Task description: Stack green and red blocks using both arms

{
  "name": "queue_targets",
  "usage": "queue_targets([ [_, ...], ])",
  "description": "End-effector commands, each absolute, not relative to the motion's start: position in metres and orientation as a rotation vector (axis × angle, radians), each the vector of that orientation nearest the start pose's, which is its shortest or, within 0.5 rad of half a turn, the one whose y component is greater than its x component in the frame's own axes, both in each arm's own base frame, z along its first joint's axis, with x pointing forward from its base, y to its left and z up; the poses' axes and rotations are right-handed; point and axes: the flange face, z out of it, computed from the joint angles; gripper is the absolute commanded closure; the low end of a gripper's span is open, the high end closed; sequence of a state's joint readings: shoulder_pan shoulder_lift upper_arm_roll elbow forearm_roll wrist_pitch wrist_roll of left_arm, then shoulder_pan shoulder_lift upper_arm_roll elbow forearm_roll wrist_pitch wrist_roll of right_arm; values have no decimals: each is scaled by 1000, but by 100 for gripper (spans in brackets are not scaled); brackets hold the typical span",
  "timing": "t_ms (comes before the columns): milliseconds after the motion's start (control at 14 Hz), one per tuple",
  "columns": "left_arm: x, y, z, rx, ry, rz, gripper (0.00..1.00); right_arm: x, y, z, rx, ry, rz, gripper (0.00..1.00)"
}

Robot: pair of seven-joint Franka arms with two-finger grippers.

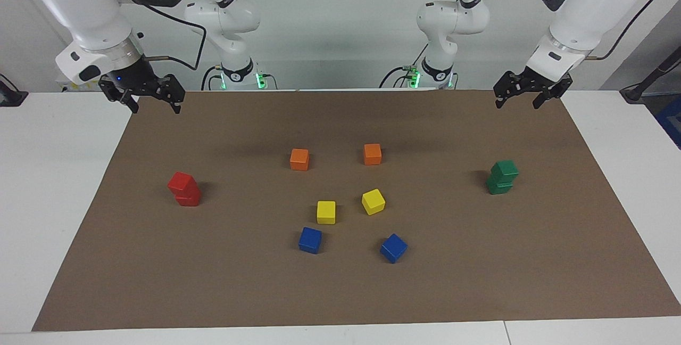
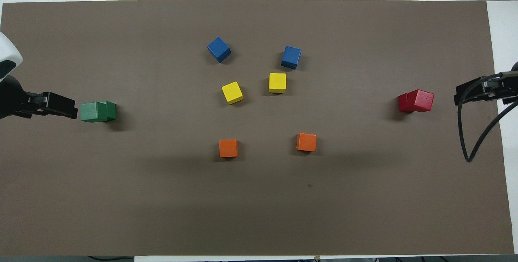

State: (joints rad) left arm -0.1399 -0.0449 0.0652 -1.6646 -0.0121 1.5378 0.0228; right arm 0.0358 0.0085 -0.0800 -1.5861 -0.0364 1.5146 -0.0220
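Note:
Two green blocks stand stacked one on the other (image 1: 501, 177) toward the left arm's end of the mat, also in the overhead view (image 2: 98, 111). Two red blocks stand stacked, the upper one twisted (image 1: 183, 189), toward the right arm's end, also in the overhead view (image 2: 416, 100). My left gripper (image 1: 518, 100) is open and empty, raised over the mat's edge near the green stack (image 2: 60, 108). My right gripper (image 1: 154, 103) is open and empty, raised over the mat's edge near the red stack (image 2: 471, 92).
On the brown mat (image 1: 340, 292) in the middle lie two orange cubes (image 1: 299, 159) (image 1: 372, 154), two yellow cubes (image 1: 326, 212) (image 1: 373, 201) and two blue cubes (image 1: 310, 240) (image 1: 393, 248). A black cable (image 2: 469, 132) hangs from the right arm.

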Motion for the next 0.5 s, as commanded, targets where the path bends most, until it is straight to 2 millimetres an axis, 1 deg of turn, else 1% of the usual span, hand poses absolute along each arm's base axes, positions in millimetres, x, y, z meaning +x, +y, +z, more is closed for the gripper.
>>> queue_targets([
  [0,527,-39,605,-3135,143,99,0,547,-33,608,-3155,34,137,0],
  [214,527,-39,605,-3135,143,99,0,546,-40,608,-3171,50,141,0],
  [429,527,-39,604,-3135,143,101,0,545,-42,607,-3177,53,155,0],
])
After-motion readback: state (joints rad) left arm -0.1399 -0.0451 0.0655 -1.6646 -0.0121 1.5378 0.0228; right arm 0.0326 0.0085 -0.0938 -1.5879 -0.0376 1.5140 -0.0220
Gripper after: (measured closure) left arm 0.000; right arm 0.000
